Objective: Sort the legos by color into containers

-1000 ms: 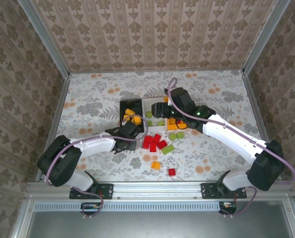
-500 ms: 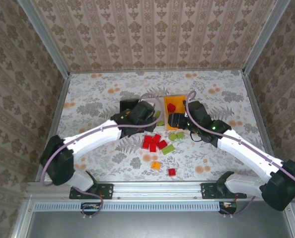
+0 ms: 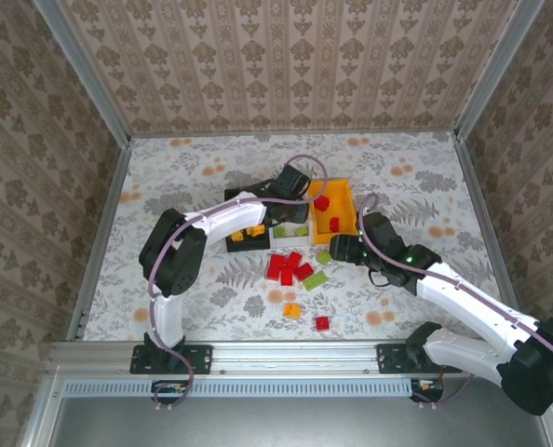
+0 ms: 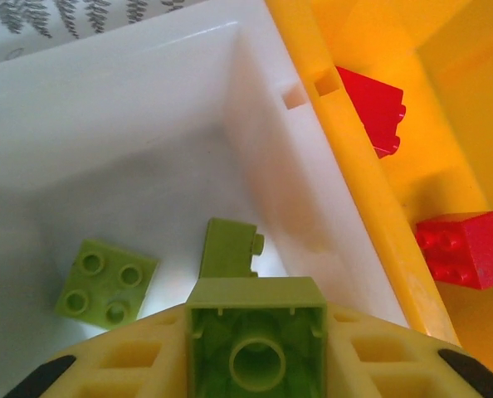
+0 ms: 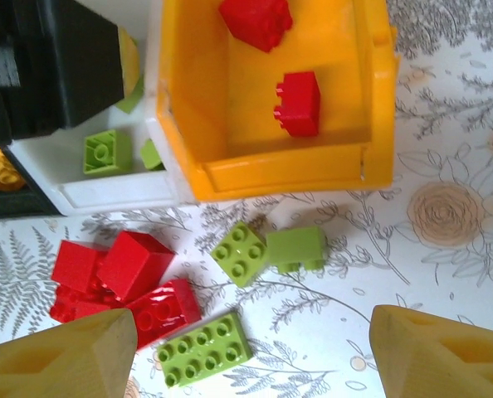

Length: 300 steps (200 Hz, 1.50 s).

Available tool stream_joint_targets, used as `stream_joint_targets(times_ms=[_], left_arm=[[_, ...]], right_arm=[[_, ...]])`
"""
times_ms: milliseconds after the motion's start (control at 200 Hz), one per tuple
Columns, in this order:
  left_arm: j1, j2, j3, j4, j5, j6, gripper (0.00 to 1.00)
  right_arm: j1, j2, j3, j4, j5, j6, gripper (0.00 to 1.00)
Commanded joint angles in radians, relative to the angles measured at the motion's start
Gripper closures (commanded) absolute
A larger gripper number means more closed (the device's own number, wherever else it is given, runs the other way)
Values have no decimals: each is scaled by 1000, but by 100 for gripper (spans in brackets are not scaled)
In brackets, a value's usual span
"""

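Observation:
My left gripper [image 4: 256, 358] is shut on a light green lego [image 4: 256, 332] and hangs over the white container [image 4: 130, 149], where two green legos [image 4: 105, 280] lie inside. From above, the left gripper [image 3: 289, 212] sits over the white container [image 3: 278, 193], between the black container [image 3: 232, 198] and the orange container [image 3: 343, 194]. The orange container [image 5: 188, 108] holds two red legos [image 5: 299, 104]. My right gripper [image 5: 251, 356] is open above loose green legos [image 5: 240, 253] and a long green one [image 5: 203, 348], beside a red pile [image 5: 122, 274]. In the top view the right gripper [image 3: 338, 250] hovers just right of the pile [image 3: 289, 268].
An orange-yellow lego [image 3: 291, 310] and a single red lego [image 3: 322, 323] lie nearer the front edge. Orange-yellow legos [image 3: 256, 229] sit in the black container. Walls ring the flowered table [image 3: 183, 177], with open room at left and right.
My left arm swung from the near table up over the white container, carrying the green lego. My right arm drew back from the containers to above the loose green legos.

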Motion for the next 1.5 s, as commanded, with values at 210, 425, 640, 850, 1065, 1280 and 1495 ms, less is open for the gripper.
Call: stream_joint_targets(times_ms=[210,425,640,850,1065,1280,1495], left_arm=[[-13,-79,2,-2,18,-3,21],[-73,-288,-143,40,-3,-13,0],[-161,-487,-337,25,-74,-49,0],[-200,-709,-588,56,-128,-167,0],[-204,-896,-762,11,-180,-263,0],[-175,-959,-861,4,-186,-320,0],[-120,-1011,-909,-26,-194,-329,0]], right_arm=[[-5,42,-41,9,28,13,25],[-7,199,-33,115,34,-15,29],[-21,358,20,178,45,-32,30],[-42,453,41,225,39,-24,35],[-51,487,43,216,45,-17,50],[-54,458,24,203,41,-15,66],[-47,246,63,95,-1,-57,73]])
